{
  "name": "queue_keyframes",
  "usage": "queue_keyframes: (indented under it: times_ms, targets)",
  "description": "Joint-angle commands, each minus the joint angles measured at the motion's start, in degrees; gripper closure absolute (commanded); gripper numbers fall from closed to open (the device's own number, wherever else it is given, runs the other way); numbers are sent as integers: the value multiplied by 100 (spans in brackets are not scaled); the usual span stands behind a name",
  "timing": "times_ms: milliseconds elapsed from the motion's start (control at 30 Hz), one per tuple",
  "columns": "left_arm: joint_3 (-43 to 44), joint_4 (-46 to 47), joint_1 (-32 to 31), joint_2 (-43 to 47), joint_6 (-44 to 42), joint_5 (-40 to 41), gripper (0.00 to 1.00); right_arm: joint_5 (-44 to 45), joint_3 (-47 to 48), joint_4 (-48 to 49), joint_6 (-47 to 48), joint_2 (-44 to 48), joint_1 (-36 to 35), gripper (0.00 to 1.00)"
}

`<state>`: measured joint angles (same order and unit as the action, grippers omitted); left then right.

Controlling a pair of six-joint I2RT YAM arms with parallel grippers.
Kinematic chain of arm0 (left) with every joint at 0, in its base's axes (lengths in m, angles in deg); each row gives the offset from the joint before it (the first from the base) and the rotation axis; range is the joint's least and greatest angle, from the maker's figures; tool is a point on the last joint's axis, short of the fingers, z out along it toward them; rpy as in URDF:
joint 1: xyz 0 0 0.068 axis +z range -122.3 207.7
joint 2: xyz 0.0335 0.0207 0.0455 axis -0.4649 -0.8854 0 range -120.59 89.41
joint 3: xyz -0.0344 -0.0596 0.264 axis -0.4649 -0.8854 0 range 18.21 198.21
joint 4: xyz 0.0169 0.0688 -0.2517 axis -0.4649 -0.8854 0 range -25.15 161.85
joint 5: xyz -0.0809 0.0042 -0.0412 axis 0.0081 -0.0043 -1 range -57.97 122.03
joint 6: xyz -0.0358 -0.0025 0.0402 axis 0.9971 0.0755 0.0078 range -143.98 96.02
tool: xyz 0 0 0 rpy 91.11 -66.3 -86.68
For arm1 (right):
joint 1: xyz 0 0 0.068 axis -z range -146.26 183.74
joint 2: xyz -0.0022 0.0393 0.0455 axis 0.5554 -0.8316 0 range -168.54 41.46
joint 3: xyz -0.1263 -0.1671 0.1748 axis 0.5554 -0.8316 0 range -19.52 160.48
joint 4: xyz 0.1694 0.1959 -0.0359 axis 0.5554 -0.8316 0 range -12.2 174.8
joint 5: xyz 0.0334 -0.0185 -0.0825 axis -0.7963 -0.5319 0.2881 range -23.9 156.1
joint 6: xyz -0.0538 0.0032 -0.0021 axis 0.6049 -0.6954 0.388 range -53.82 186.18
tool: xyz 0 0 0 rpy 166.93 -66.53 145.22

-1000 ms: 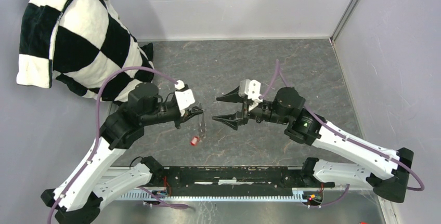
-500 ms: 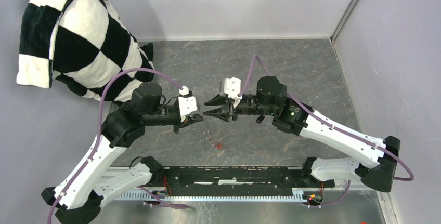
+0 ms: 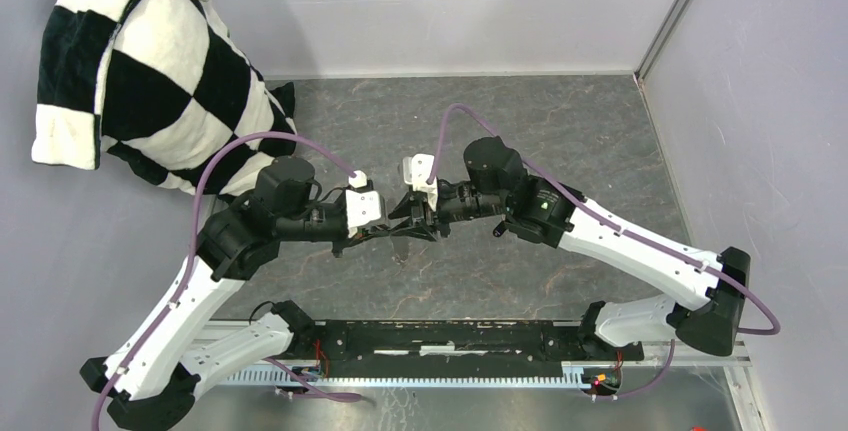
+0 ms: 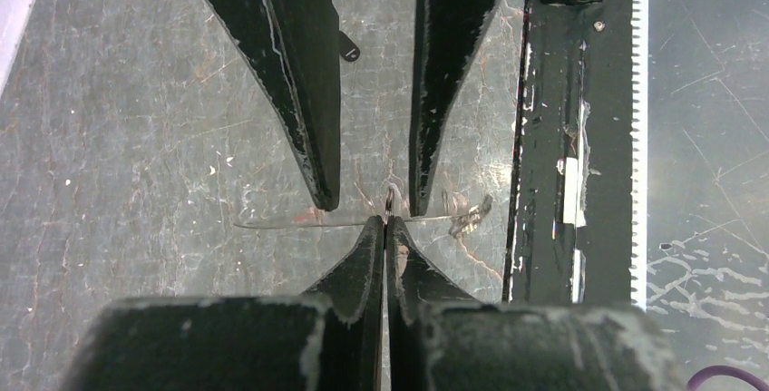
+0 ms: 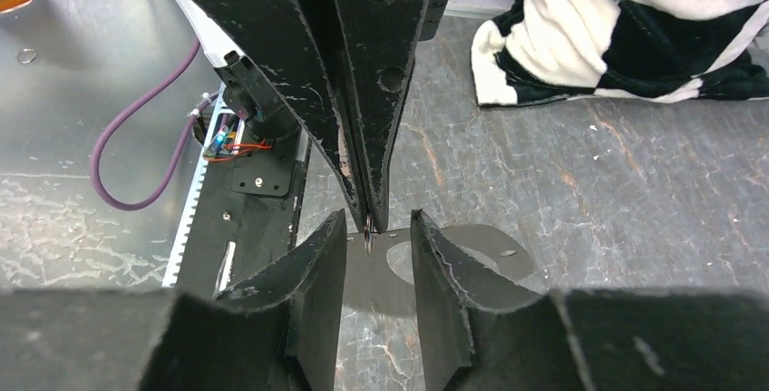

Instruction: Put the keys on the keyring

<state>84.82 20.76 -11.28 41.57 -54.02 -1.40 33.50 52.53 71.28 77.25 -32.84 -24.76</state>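
Note:
My left gripper is shut on the keyring, a flat grey plate with an oval hole that runs to both sides of its tips. A small loop pokes out beyond them. A small silvery piece hangs on the plate to the right; I cannot tell whether it is one of the keys. No red or black key head shows clearly. My right gripper faces the left one, open. Its fingers straddle the left tips and the loop without touching.
A black-and-white checkered cushion lies at the back left. The black base rail runs along the near edge. Grey walls close the right and back sides of the marbled table.
My right gripper moved left to meet the left gripper and narrowed its jaws, which now straddle the left tips. The red tag that dangled below the left gripper no longer shows.

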Motion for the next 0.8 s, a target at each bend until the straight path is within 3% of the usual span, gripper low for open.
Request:
queue_keyframes:
  times_ms: [0, 167, 300, 500, 667, 767]
  targets:
    - [280, 57, -3, 69, -250, -257, 98, -95, 375, -90, 36, -70, -12, 63]
    - [330, 61, 0, 62, -209, -264, 98, -56, 433, -175, 57, -164, -12, 70]
    - [365, 61, -4, 64, -204, -290, 98, 7, 482, -258, 88, -224, -14, 86]
    - [487, 66, 4, -6, -184, -339, 98, 71, 629, -506, 176, -321, -9, 99]
    - [501, 174, 1, -21, -80, -353, 98, 205, 586, -356, 64, -226, -8, 99]
    - [449, 362, 0, 24, 103, -342, 85, 133, 77, 508, -378, 160, 17, 100]
